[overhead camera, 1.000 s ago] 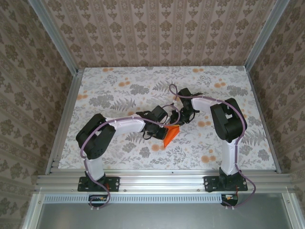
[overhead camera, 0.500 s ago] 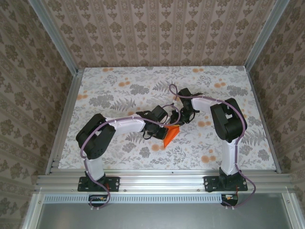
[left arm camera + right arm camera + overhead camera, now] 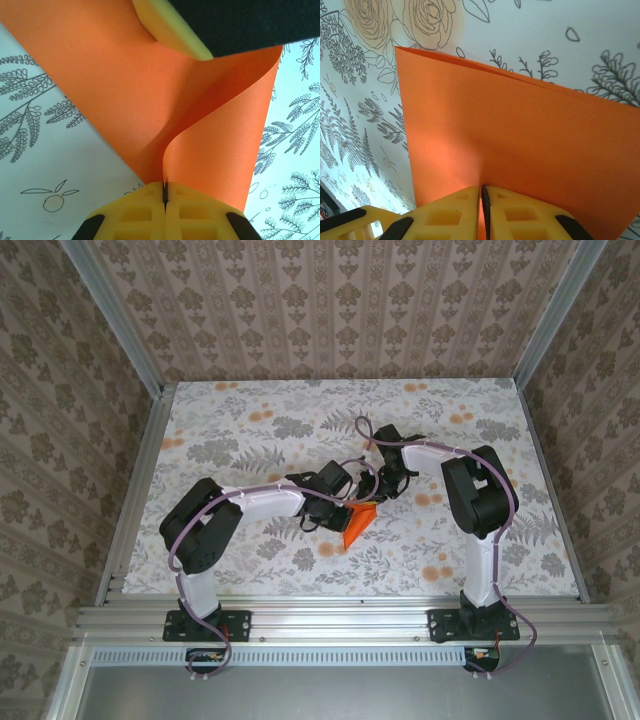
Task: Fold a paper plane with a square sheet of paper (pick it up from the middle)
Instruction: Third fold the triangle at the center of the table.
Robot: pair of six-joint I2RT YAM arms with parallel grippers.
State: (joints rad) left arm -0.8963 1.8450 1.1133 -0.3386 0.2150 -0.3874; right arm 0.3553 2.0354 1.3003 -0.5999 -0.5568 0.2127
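Note:
The square sheet of paper [image 3: 357, 524] is bright orange, folded and bent, held up between both arms just above the middle of the table. My left gripper [image 3: 340, 508] is shut on its left edge. In the left wrist view the yellow jaws [image 3: 164, 192] pinch the sheet [image 3: 125, 100], which curls upward from them. My right gripper [image 3: 378, 498] is slightly open at the far right edge. In the right wrist view its jaws [image 3: 481, 192] are slightly open over the doubled sheet [image 3: 520, 135], whose folded edge runs across the top. One right fingertip [image 3: 170, 25] shows at the top of the left wrist view.
A floral cloth [image 3: 250, 430] with pale orange printed blotches covers the table. Wallpapered walls on aluminium rails [image 3: 140, 470] close in the left, right and back. The arm bases stand on the front rail [image 3: 330, 618].

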